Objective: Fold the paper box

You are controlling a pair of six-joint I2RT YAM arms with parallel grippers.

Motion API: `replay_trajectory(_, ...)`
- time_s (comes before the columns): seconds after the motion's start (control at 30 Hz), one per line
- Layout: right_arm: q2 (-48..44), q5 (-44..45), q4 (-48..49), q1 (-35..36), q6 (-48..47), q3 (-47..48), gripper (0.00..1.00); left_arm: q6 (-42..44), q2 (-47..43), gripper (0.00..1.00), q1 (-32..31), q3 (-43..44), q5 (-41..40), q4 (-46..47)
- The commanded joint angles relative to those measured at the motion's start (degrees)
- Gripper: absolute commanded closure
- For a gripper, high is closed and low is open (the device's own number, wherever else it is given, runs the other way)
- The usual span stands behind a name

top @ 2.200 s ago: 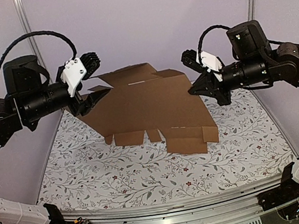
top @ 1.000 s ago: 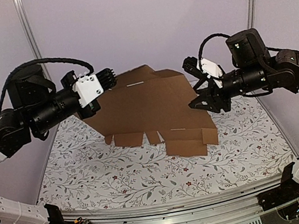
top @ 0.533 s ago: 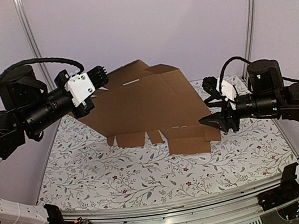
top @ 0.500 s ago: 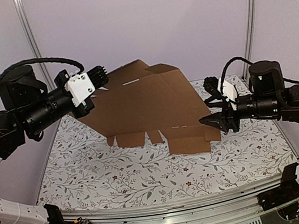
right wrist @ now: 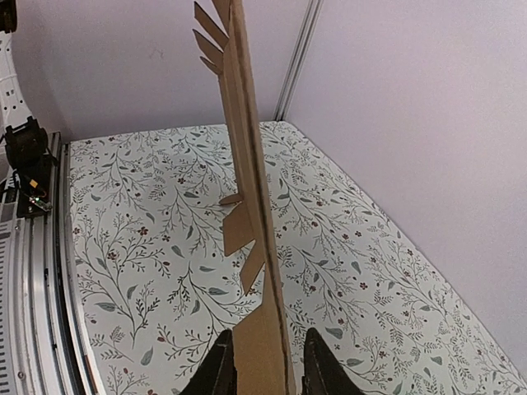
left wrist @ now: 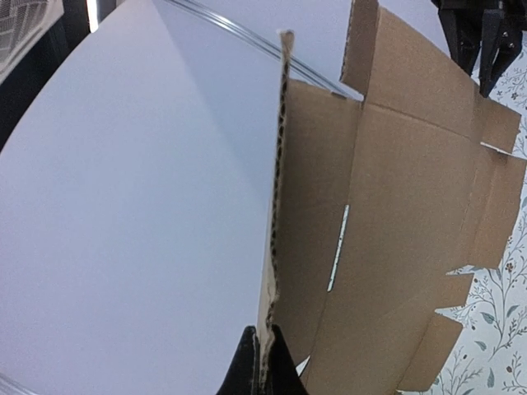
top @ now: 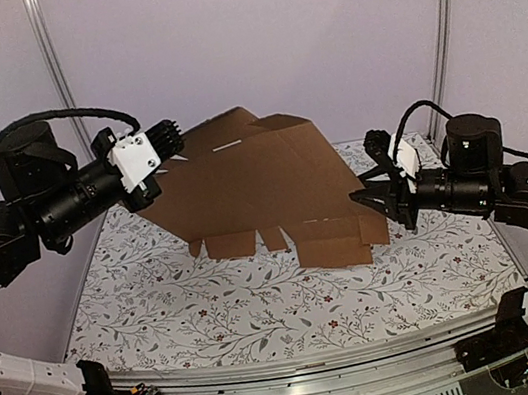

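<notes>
Fingers of my left gripper [left wrist: 262, 366] are pinched tight on the paper box [top: 262, 183] edge, bottom centre of my wrist view. My right gripper [right wrist: 263, 374] straddles its lower-right corner, part-open; whether it presses, I cannot tell. The sheet slants mid-frame over the table [top: 212, 308].

Top: fixed high behind the arm bases, facing forward and down, far enough back to take in both arms, the table [top: 161, 306] and the box [top: 262, 183]. Left wrist: close, looking out past the left gripper [left wrist: 263, 362] along the box toward the right gripper [left wrist: 479, 49]. Right wrist: close, sighting forward from that gripper, box edge-on ahead. Shared by all three: box and table.
</notes>
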Motion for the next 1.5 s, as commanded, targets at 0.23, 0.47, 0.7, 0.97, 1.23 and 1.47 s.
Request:
replay_trajectory(0.23,-0.82,0.58,5.21,-0.31,1.29,-2.88,0.80,-3.01,-4.04,1.00,-0.89,-2.08,1.29,2.36)
replay_trajectory(0.47,-1.32,-1.09,5.81,-0.31,2.18,-2.73,1.00,-3.41,-4.35,1.00,-0.82,-2.49,1.05,2.56)
replay_trajectory(0.7,-2.50,-2.73,5.48,-0.31,2.95,-1.10,1.00,-3.76,-3.82,1.00,-0.92,-2.76,-0.80,4.20)
replay_trajectory(0.97,-1.30,-4.06,0.05,-0.39,5.32,9.56,1.00,-5.86,-4.15,0.57,-0.90,-2.03,-6.03,10.06)
replay_trajectory(1.23,2.12,-2.73,-11.04,-0.29,12.39,22.07,1.00,-11.78,-8.21,0.00,-0.91,-2.21,-7.09,13.01)
replay_trajectory(1.47,6.76,3.31,-25.32,-0.56,22.53,30.09,1.00,-19.55,-12.86,0.01,-0.91,-1.43,-4.22,10.85)
